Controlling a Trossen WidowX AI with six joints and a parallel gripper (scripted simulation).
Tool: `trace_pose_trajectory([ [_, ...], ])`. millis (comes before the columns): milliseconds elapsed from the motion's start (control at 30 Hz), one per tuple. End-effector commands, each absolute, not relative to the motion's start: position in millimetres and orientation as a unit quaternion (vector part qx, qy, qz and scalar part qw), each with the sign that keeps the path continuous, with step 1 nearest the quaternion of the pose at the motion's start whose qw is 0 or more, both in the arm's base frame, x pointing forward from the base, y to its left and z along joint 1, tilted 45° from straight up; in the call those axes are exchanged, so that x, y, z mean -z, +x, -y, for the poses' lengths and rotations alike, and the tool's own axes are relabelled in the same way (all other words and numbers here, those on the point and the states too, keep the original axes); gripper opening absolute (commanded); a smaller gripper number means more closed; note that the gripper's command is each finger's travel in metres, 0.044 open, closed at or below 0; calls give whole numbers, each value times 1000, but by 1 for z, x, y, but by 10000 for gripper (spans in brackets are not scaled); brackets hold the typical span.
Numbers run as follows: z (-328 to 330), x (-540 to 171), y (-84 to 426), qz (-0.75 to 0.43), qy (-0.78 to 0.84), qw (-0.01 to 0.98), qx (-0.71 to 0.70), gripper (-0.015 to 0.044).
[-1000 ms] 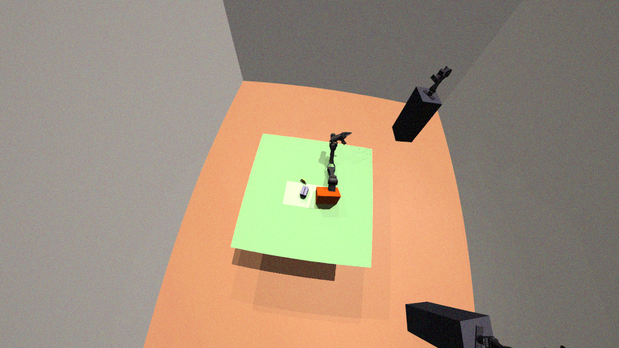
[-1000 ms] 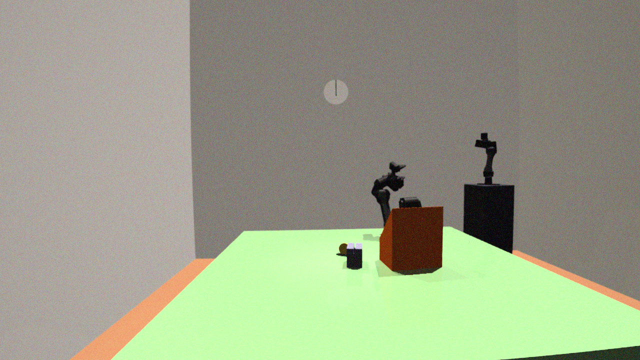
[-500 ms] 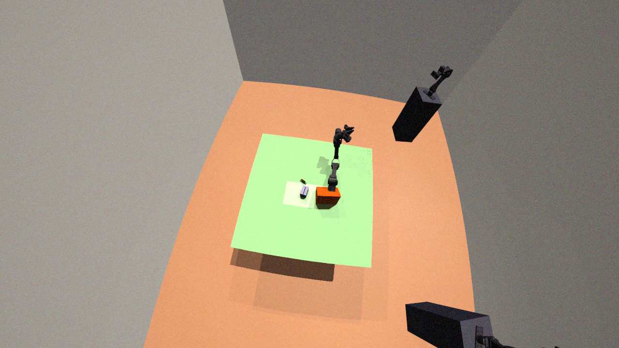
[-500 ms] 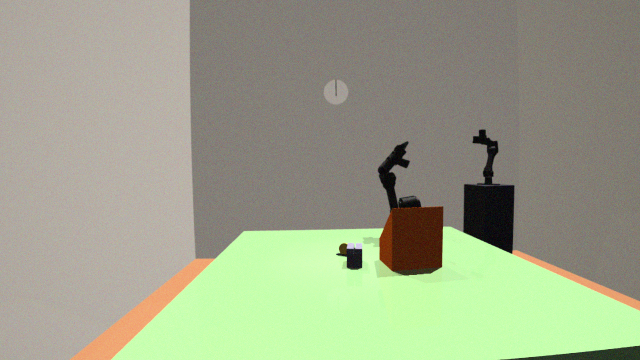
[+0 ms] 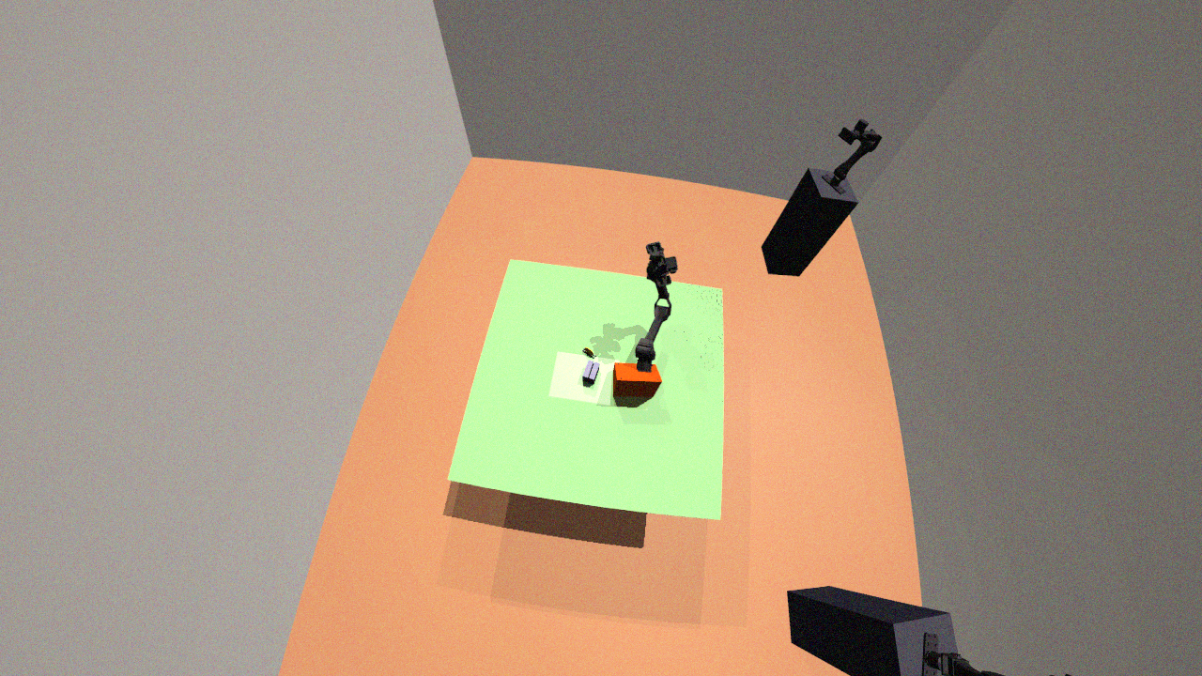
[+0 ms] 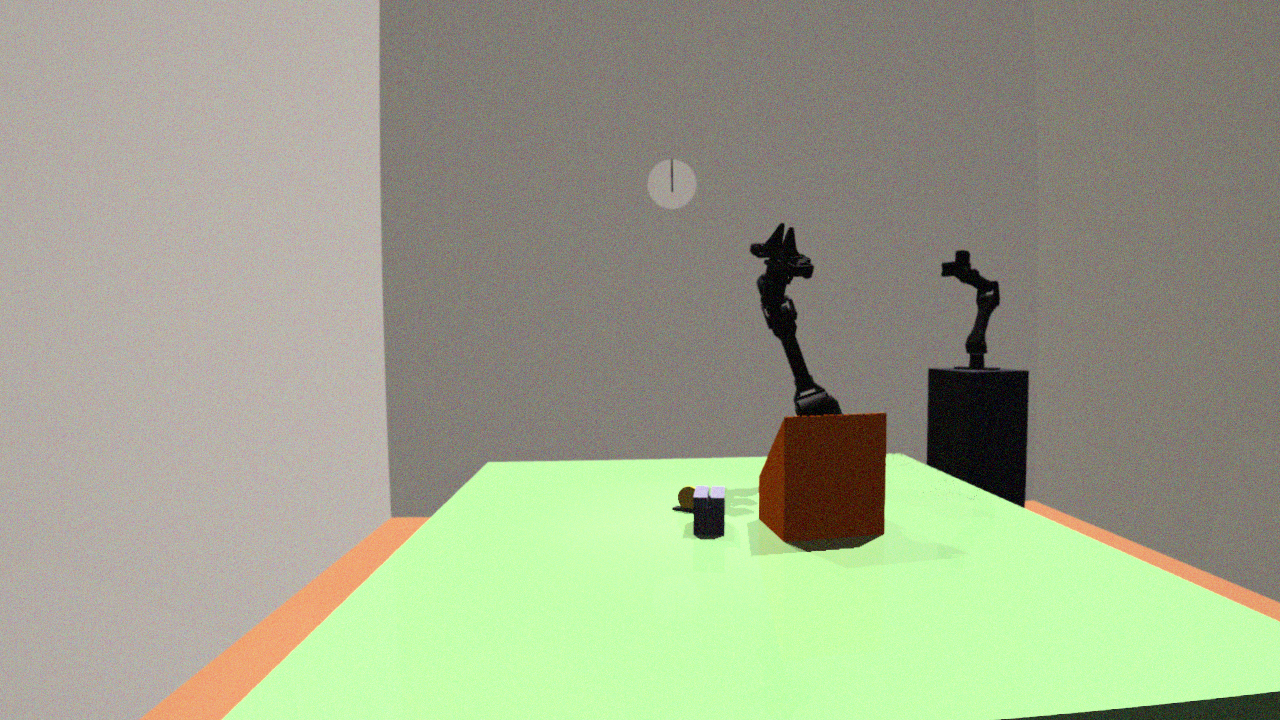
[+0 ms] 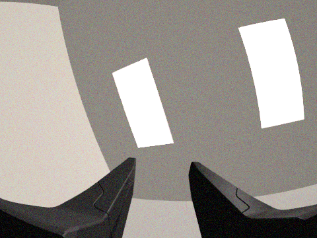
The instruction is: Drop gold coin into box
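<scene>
The gold coin (image 5: 588, 352) (image 6: 686, 497) stands on its edge in the dark holder (image 6: 681, 509) on the table. The grey box (image 5: 589, 380) (image 6: 708, 517) stands close beside it, with a dark slot line along its pale lid. My gripper (image 6: 786, 227) (image 7: 163, 166) is open and empty, its fingers partly apart. It is high above the table, far from coin and box, with its fingertips pointing upward. The wrist view shows only walls, ceiling and bright lights past the fingers. The holder is too small to make out clearly in the top view.
My arm's base is on an orange block (image 5: 636, 388) (image 6: 836, 479), to the right of the box. A pale patch (image 5: 565, 378) lies around the box on the green table (image 5: 537, 445) (image 6: 554, 608). Other arms stand on dark pedestals (image 5: 807, 222) (image 6: 975, 429) away from the table.
</scene>
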State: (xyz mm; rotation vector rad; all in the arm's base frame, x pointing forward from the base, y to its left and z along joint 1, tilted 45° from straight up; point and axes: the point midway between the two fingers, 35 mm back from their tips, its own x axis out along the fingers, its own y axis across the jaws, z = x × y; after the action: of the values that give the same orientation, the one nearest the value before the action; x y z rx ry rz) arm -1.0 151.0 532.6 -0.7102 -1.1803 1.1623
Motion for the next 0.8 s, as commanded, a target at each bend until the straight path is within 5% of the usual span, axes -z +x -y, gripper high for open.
trace_pose_trajectory([
  [0, -186, -500, 56, 366, -313, 703, -523, 161],
  [367, -202, -389, 201, -16, -265, 868, -420, 161],
  [767, -106, -249, 302, -358, -152, 915, -105, 161],
])
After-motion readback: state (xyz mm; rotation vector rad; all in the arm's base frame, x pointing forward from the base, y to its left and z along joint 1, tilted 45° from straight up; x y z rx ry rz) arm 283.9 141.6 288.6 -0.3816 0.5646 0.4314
